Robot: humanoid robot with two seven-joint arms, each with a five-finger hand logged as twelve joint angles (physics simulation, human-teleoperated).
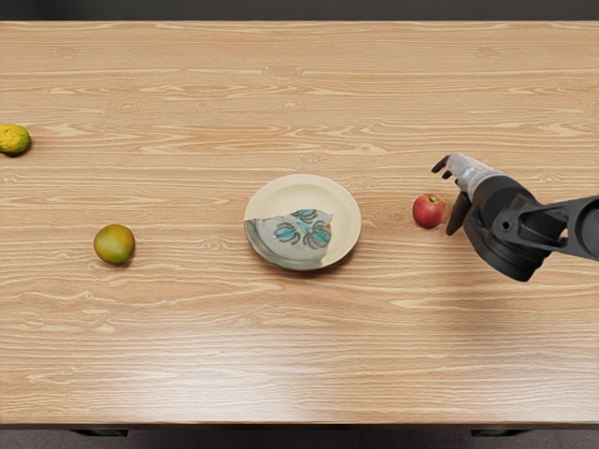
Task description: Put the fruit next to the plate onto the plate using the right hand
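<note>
Apple (429,210), round and glossy, rests near shallow round plate (298,188).

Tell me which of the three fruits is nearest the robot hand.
The red apple, just right of the plate, beside the right robot hand. The greenish fruit and the yellow fruit both lie far out on the plate's left.

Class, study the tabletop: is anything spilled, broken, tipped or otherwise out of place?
Nothing stands out. The plate lies flat and bare, the apple sits whole to its right near the open right hand, and two yellow-green fruits rest apart on the table, left side.
</note>
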